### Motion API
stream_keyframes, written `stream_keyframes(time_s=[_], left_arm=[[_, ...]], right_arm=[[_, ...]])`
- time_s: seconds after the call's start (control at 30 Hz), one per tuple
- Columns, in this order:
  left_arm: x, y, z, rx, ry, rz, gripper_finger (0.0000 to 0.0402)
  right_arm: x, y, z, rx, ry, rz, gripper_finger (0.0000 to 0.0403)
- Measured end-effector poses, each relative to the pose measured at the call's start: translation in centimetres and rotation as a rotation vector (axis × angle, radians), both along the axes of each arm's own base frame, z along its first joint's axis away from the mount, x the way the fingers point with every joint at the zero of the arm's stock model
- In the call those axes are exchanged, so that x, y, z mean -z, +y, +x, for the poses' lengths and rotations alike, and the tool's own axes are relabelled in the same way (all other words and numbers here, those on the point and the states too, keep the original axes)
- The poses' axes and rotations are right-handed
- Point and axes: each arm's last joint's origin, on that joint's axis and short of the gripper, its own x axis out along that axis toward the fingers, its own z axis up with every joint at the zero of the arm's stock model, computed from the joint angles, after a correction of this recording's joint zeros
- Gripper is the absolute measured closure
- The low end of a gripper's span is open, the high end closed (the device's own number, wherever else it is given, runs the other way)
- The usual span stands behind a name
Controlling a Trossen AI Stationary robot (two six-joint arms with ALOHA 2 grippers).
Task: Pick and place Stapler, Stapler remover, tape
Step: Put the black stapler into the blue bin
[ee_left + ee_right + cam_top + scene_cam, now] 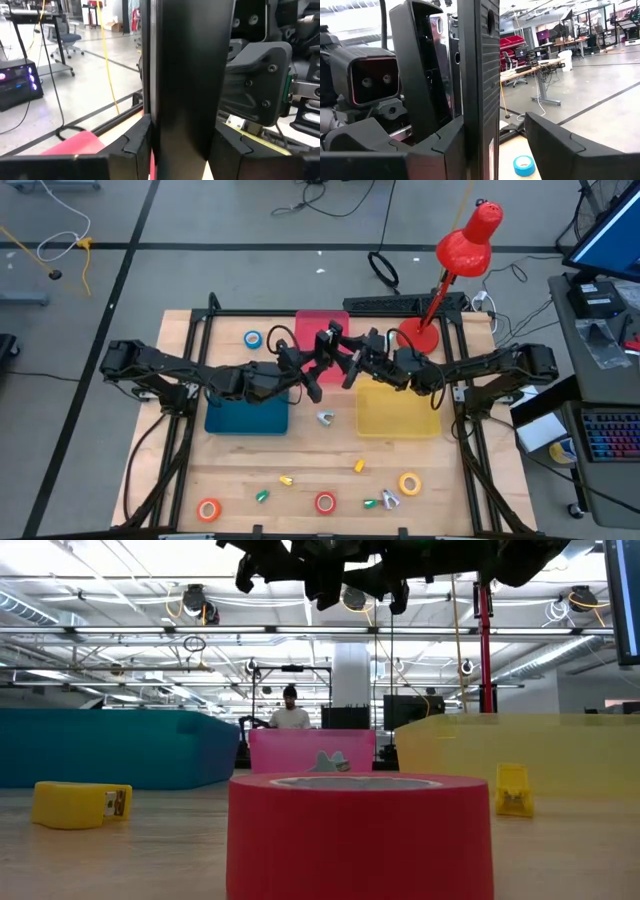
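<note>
High view: both arms reach in to the middle of the frame and meet over the pink tray (320, 320). The left gripper (308, 380) and right gripper (355, 365) sit so close together, dark on dark, that the fingers cannot be told apart here. The teal tray (245, 418) lies left of centre and the yellow tray (400, 415) right of centre. The tape is scattered: blue roll (253, 339) above the teal tray, orange roll (208, 509), red roll (325, 502) and yellow roll (409, 483) along the bottom, among small yellow, green and silver items too small to name

Low view: the red roll fills the foreground; both grippers are cut off by the top edge, well above the table, and their fingers are not readable

Left wrist view: the left gripper's fingers (135, 145) are clamped on a black stapler (190, 75) standing upright between them – it touches both fingers and blocks most of the frame, its top cut off

Right wrist view: the same stapler stands against one finger (445, 145) of the right gripper, with a clear gap to the other – fingers apart, not gripping. The blue roll shows at lower centre on the table
</note>
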Motion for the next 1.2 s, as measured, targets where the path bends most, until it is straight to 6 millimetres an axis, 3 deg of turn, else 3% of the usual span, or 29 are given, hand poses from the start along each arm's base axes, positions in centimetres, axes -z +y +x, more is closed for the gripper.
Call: stream_keyframes(time_s=[0.33, 0.87, 1.2], left_arm=[[-0.33, 0.00, 0.02, -0.008, -0.033, 0.006, 0.0257], [-0.65, -0.05, 0.00, -0.022, -0.076, -0.006, 0.0259], [-0.54, -0.16, 0.09, -0.024, -0.072, -0.005, 0.0260]], right_arm=[[-0.24, 0.40, -0.13, -0.009, -0.014, 0.014, 0.0206], [-0.54, 0.39, -0.21, -0.016, -0.061, 0.060, 0.0134], [-0.70, 0.21, -0.27, -0.019, -0.084, 0.064, 0.0139]])
